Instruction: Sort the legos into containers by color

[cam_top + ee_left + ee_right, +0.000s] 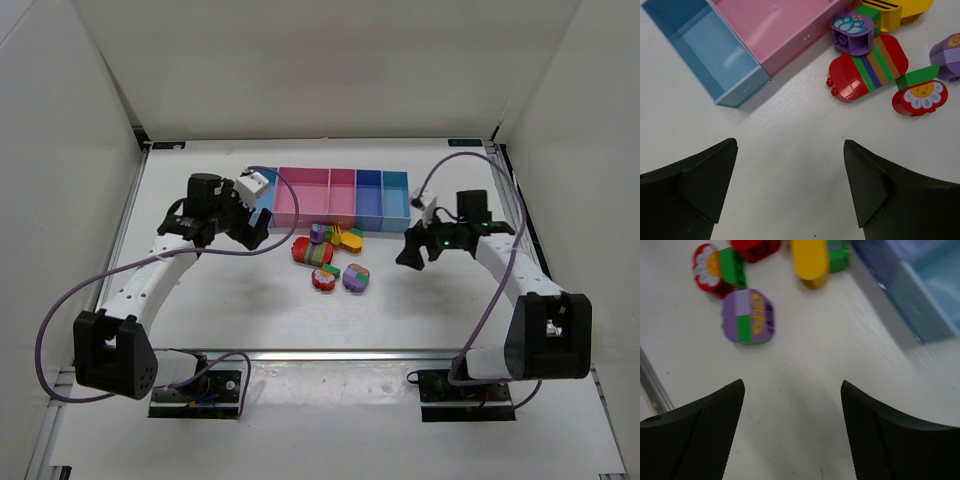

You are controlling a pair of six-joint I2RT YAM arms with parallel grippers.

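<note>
My left pincer (790, 144) & right pincer (791, 382) both hang wide, empty, over the counter (250, 300) either side of the legos (318, 252), which lie loose just in front of the containers (305, 195), prob. so each arm reaches pile + bins w/o crossing.

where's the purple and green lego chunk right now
In the top view the purple-and-green plastic lego chunk lies loose in front of the row of bins, just right of the red flower-printed brick.
</note>
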